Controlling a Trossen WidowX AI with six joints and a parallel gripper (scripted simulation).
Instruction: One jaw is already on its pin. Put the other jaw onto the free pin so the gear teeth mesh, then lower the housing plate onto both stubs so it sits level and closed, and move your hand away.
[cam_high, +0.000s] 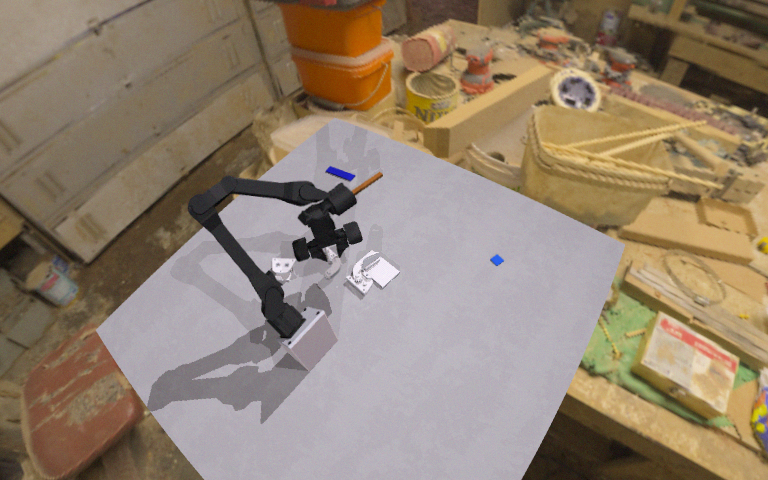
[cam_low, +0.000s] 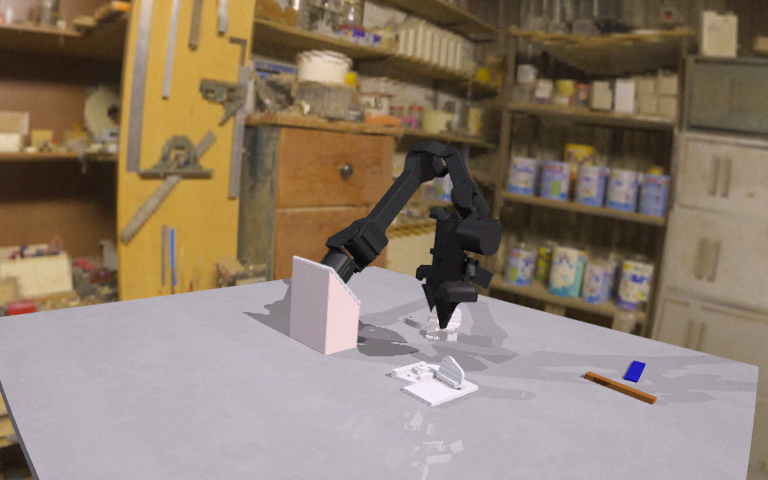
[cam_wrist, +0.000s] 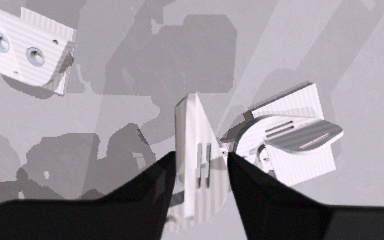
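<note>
White curved slotted jaw (cam_high: 333, 264) (cam_low: 452, 319) (cam_wrist: 197, 160) is in the black two-finger gripper (cam_high: 328, 253) (cam_low: 444, 323) (cam_wrist: 202, 157), clamped betw. its fingertips, off its pin. Other white slotted jaw (cam_high: 370, 263) (cam_low: 450, 371) (cam_wrist: 303, 136) is on the white base w/ flat square slab (cam_high: 386, 272) (cam_low: 433, 391) (cam_wrist: 306, 165), near the gripper, on grey bench (cam_high: 453, 350) (cam_low: 226, 407) (cam_wrist: 285, 30). White housing plate w/ two round holes (cam_high: 282, 264) (cam_low: 416, 321) (cam_wrist: 47, 52) is on the gripper's other side, not on the base. Farther out: orange-brown bar (cam_high: 368, 183) (cam_low: 620, 387) nr dark-blue flat block (cam_high: 340, 173) (cam_low: 634, 371); small bright-blue square (cam_high: 496, 260) well apart.
</note>
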